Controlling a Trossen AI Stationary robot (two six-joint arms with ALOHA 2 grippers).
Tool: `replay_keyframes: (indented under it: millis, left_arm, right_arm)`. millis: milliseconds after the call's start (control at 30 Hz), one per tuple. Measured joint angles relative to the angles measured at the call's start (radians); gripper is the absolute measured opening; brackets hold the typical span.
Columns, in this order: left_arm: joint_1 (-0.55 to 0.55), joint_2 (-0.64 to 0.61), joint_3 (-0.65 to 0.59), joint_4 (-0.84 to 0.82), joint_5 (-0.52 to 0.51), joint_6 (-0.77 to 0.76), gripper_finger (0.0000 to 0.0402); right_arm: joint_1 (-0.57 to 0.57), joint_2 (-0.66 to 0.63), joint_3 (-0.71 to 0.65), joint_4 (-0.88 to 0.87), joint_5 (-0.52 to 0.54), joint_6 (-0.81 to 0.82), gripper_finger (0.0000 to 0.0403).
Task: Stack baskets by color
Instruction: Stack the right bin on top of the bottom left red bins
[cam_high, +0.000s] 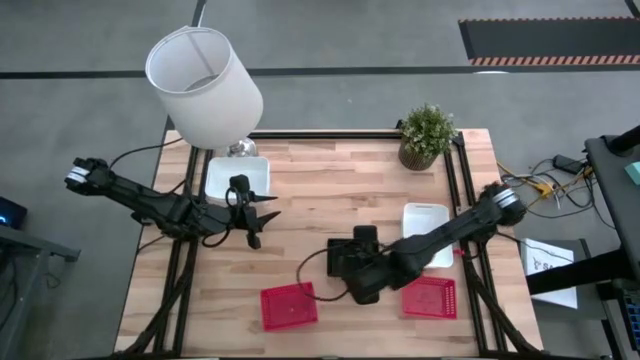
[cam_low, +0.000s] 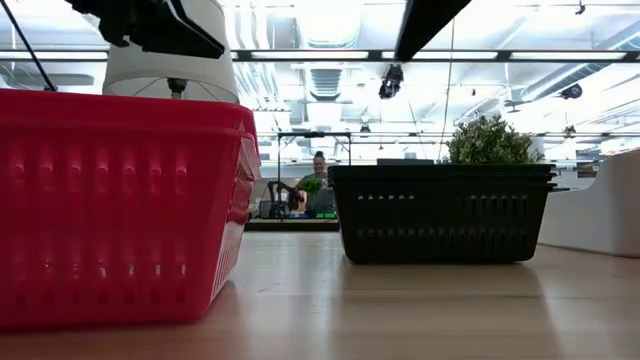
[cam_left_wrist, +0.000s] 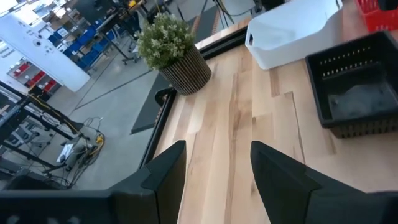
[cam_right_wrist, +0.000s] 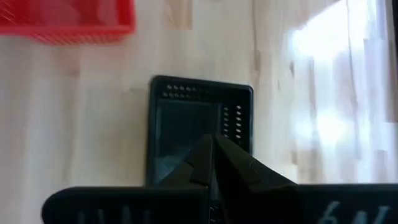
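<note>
Sorting under way on the wooden table (cam_high: 340, 180), stacks partly built, judging by how things lie; at far left a white basket (cam_high: 238, 178) sits below the lampshade (cam_high: 205, 85), with the left gripper (cam_high: 258, 222) just beside it, fingers partly open and empty (a waiting arm, it seems); near left, a red basket (cam_high: 288, 306) stands alone, nothing visible in it; at centre the black baskets (cam_low: 442, 212) appear nested, at least two rims showing in the low view, with the right gripper (cam_high: 362, 290) above them, fingers pressed together; whether they pinch the wall cannot be told; at right, another white basket (cam_high: 427, 232) and a second red basket (cam_high: 430, 297) lie apart; reds and whites remain unstacked.
</note>
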Motion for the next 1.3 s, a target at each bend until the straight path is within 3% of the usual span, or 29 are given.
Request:
replay_keyframes:
  millis: [267,400,600,900,1133,1300]
  left_arm:
    - [0.0,0.065,0.009,0.118,0.0,-0.001,0.0164]
    - [0.0,0.088,0.012,0.21,-0.001,0.001,0.0164]
    - [0.0,0.123,-0.001,0.323,-0.002,-0.003,0.0164]
    - [-0.035,0.218,0.018,0.58,0.006,-0.051,0.0164]
    - [-0.092,0.321,0.022,0.797,0.017,-0.056,0.0164]
    - [-0.113,0.391,0.022,0.907,0.021,-0.057,0.0164]
  right_arm:
    - [0.042,-0.28,-0.322,0.301,-0.122,0.161,0.0009]
    - [0.059,-0.376,-0.423,0.305,-0.213,0.315,0.0017]
    - [0.105,-0.463,-0.508,0.306,-0.357,0.476,0.0075]
    - [0.311,-0.464,-0.564,0.308,-0.282,0.536,0.0151]
    - [0.441,-0.424,-0.526,0.271,-0.186,0.65,0.0142]
    - [0.477,-0.324,-0.46,0.18,-0.209,0.684,0.0129]
